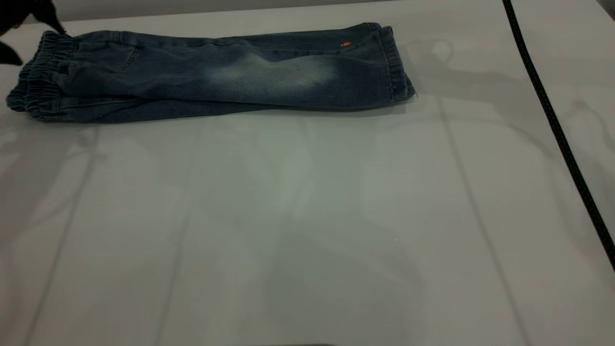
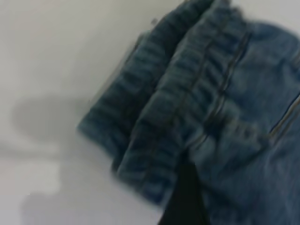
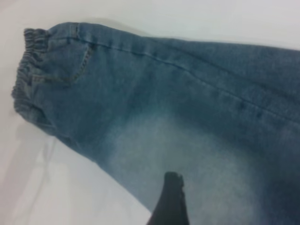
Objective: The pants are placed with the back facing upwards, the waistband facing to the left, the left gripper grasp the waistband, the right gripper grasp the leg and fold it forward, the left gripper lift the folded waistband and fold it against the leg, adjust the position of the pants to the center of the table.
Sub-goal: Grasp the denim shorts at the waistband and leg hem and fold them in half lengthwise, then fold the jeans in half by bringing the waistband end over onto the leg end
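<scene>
White table bears folded pants.

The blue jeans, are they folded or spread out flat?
Folded. The short blue denim jeans lie lengthwise in one narrow strip, one leg stacked over the other, with the ruffled elastic waistband doubled up.

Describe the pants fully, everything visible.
The pants are short blue denim with a pale faded patch mid-leg and a small orange mark near the hem. They lie flat, folded lengthwise with one leg over the other, along the far edge of the white table. The gathered elastic waistband points left, the stitched hems right. A pocket seam shows near the waistband. The left gripper is at the waistband's far corner.
</scene>
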`<state>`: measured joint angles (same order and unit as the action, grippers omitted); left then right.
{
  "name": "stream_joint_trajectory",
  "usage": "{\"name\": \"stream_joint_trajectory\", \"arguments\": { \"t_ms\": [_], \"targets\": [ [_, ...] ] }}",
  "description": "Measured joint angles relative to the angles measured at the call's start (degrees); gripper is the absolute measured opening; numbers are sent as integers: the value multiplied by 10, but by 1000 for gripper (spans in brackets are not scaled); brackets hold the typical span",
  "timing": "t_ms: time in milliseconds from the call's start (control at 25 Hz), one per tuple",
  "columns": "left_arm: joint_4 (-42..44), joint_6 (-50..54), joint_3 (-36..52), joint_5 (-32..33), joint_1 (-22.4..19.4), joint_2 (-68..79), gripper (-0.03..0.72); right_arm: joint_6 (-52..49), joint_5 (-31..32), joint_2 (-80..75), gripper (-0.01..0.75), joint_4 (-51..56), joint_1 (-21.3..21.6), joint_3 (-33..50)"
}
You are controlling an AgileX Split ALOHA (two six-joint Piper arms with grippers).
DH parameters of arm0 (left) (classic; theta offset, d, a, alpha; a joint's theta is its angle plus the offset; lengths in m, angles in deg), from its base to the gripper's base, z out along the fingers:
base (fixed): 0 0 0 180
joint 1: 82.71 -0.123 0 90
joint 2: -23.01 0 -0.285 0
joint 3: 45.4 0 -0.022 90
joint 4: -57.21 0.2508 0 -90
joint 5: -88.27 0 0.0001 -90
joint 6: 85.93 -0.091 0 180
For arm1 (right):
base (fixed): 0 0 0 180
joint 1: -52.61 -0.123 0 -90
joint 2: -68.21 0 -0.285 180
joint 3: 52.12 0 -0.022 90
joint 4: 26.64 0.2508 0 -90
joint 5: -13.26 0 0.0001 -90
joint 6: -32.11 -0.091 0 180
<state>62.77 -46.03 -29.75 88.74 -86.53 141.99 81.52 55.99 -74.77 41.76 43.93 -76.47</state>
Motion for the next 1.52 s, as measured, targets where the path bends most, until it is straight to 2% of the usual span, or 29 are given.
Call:
{"name": "stream_joint_trajectory", "arguments": {
  "t_ms": [160,360,520,1000,1520],
  "targets": [
    [-15,1,0,73,-13,-13,528,0,17,0,561,-3,0,0],
    [-18,21,0,86,-50,5,528,0,27,0,561,-3,0,0],
    [-18,22,0,71,-66,18,528,0,28,0,561,-3,-3,0],
    [-18,11,0,-20,-66,85,528,-4,32,0,561,-4,-16,0],
    [26,11,-1,-76,-66,113,516,-11,37,0,561,-4,-23,0]
  ]
}}
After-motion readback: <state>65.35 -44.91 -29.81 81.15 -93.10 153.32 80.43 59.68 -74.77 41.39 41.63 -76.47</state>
